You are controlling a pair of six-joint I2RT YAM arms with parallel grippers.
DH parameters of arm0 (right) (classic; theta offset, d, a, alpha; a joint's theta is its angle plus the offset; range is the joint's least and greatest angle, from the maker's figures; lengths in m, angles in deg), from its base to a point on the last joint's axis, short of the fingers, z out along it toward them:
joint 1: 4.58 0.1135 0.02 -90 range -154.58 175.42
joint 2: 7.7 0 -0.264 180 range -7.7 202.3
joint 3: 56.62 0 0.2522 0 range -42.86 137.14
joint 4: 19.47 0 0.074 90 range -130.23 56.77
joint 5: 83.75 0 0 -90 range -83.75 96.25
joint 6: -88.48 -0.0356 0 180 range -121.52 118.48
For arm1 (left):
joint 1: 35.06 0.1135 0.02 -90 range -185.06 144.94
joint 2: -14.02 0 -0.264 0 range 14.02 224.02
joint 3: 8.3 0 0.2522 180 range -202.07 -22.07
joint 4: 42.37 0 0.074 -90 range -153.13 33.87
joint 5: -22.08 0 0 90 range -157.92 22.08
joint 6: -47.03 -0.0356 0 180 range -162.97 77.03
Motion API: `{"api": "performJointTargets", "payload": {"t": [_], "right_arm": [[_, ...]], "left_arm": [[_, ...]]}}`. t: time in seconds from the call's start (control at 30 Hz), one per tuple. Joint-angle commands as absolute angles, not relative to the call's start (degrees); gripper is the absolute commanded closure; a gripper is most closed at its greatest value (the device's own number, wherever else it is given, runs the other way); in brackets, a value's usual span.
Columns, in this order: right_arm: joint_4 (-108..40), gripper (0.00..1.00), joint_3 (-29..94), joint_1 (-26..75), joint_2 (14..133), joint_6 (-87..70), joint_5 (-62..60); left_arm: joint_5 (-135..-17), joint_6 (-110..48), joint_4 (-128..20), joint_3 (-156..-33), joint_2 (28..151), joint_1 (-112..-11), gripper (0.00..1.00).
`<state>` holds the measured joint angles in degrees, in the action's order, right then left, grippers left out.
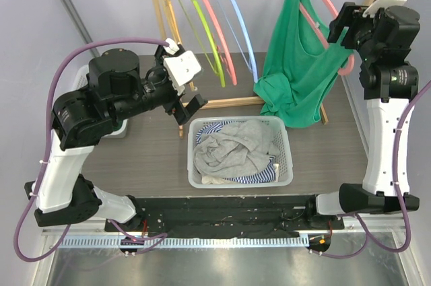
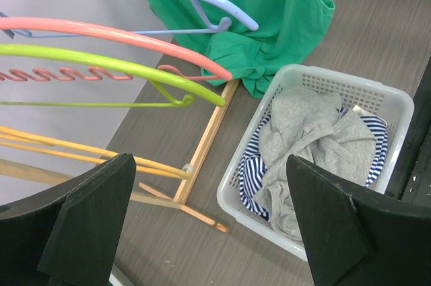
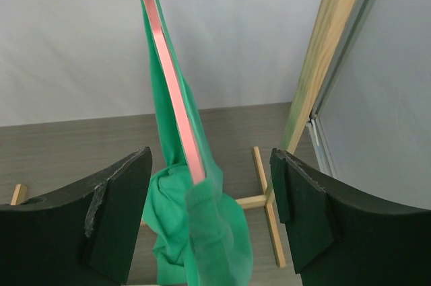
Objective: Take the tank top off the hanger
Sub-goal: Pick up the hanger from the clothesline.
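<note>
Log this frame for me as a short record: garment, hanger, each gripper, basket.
tank top: green, hanging on the pink hanger at the rack's right end
right gripper: open, hanger seen between its fingers, not gripped
left gripper: open, empty, above the table
basket: white, holds grey and striped clothes
task state: tank top not yet off

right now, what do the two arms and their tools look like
Both the left arm and the right arm have white link shells with bulky black joint housings. A purple cable loops along each one. Each wrist carries a white camera mount. The left tool and the right tool each have two broad, matte black, wedge-shaped fingers.
</note>
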<state>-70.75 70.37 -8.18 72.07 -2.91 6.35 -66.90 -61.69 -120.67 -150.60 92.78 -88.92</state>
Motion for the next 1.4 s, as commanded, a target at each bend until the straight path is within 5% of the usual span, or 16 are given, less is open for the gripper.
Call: {"api": "performJointTargets", "payload": {"t": [0.0, 0.43, 0.67, 1.03, 1.37], "right_arm": [[-69.18, 0.21, 68.94, -8.1, 67.97, -1.78, 8.45], [-71.02, 0.27, 66.56, -7.83, 69.12, -1.26, 4.67], [-71.64, 0.47, 66.47, -7.75, 69.21, -1.43, 3.44], [-68.13, 0.98, 61.2, -7.39, 66.4, -5.21, -2.28], [-50.56, 0.99, 50.83, -6.87, 57.43, -4.16, -4.3]], "left_arm": [[-66.95, -62.04, -118.18, -150.83, 92.06, -88.67, 0.0], [-67.74, -61.08, -118.62, -152.85, 92.77, -88.67, 0.0], [-67.74, -60.9, -118.71, -153.02, 92.85, -88.58, 0.0], [-69.41, -60.64, -118.89, -154.25, 93.38, -88.67, 0.0], [-69.59, -60.46, -118.89, -155.22, 93.82, -88.58, 0.0]]}}
